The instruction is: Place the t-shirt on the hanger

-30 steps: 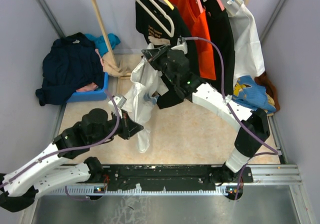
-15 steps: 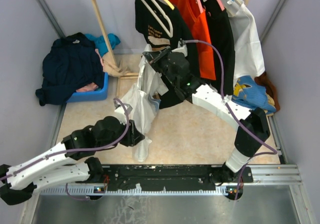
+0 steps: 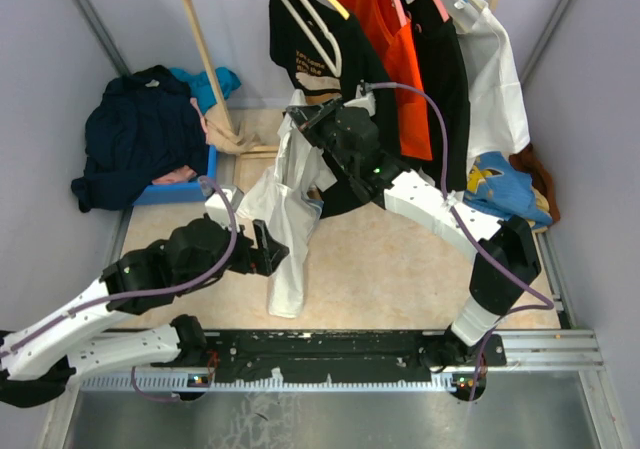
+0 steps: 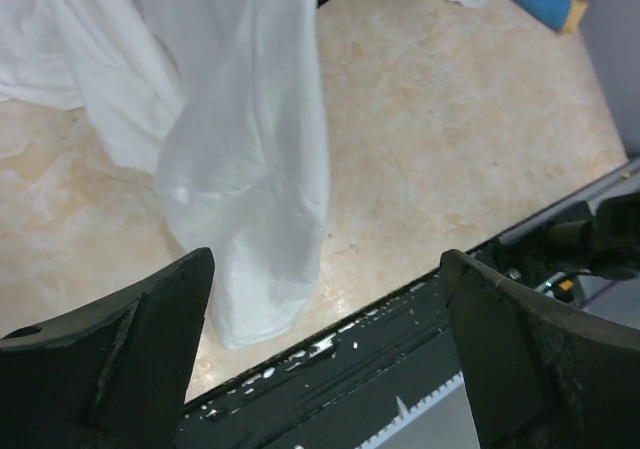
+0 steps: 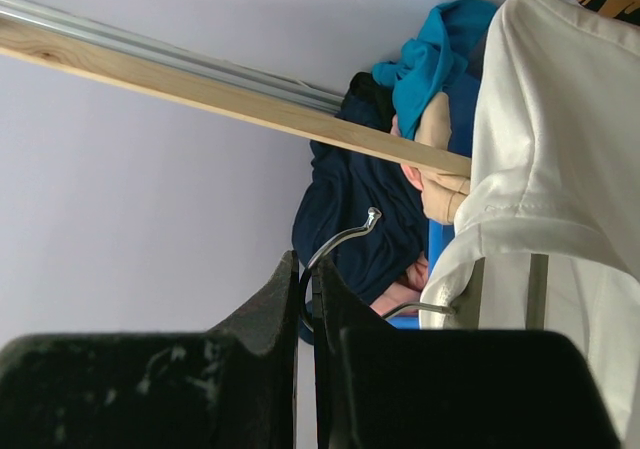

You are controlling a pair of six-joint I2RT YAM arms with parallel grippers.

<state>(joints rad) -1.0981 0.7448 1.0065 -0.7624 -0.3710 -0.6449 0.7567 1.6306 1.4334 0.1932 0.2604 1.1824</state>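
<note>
The white t-shirt (image 3: 285, 219) hangs draped over the hanger, its lower end trailing down to the floor. Its blue print barely shows. My right gripper (image 3: 300, 121) holds the top of the hanger, and in the right wrist view it (image 5: 308, 279) is shut on the silver wire hook (image 5: 345, 237), with the shirt's shoulder (image 5: 540, 169) beside it. My left gripper (image 3: 272, 252) is open just left of the hanging cloth. Seen from the left wrist it (image 4: 325, 349) holds nothing, and the shirt's bottom (image 4: 250, 169) hangs ahead of the fingers.
A wooden rack post (image 3: 205, 54) stands behind, and the rail carries black (image 3: 310, 49), orange (image 3: 385, 39) and white (image 3: 495, 79) garments. A blue bin (image 3: 185, 189) with navy clothing (image 3: 140, 134) is at the left. A blue garment (image 3: 500, 189) lies at the right. The black base rail (image 3: 330, 349) runs along the near edge.
My left gripper has opened, let go of the shirt's lower end and drawn back to the left. The freed cloth now hangs straight down. The right gripper stays shut on the hook.
</note>
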